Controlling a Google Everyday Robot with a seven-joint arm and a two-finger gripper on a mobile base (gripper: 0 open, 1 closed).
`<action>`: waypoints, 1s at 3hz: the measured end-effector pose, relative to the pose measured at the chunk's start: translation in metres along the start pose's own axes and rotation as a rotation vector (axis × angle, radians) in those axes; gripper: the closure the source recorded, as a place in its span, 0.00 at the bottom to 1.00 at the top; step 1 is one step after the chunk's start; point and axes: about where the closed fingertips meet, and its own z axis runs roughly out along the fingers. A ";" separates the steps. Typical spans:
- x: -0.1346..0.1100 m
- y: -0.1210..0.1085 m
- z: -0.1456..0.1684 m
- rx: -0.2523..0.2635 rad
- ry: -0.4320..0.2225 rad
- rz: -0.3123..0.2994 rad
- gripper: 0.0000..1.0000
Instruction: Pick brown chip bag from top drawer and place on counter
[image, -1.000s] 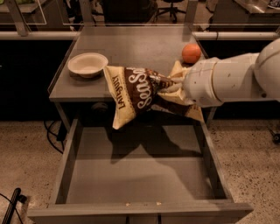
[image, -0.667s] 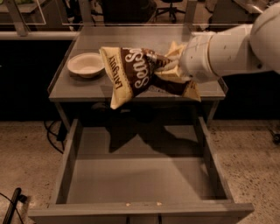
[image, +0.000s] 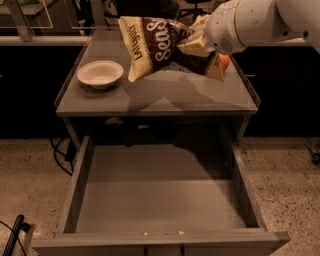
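The brown chip bag (image: 157, 46) hangs in the air above the counter (image: 160, 92), tilted, with its cream edge and "Late July" lettering to the left. My gripper (image: 194, 42) comes in from the upper right on a white arm and is shut on the bag's right end. The top drawer (image: 155, 200) stands pulled out below the counter, its flat grey bottom bare.
A white bowl (image: 100, 73) sits on the counter's left side. An orange round fruit (image: 224, 61) sits at the counter's right edge, partly behind the bag. Cables (image: 62, 155) lie on the speckled floor to the left of the drawer.
My gripper has lifted the bag up and farther back, from just over the drawer's rear edge to above the counter.
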 end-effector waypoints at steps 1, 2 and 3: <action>0.008 -0.018 0.013 0.015 0.010 0.016 1.00; 0.021 -0.028 0.030 0.038 0.042 0.018 1.00; 0.040 -0.036 0.051 0.056 0.077 0.038 1.00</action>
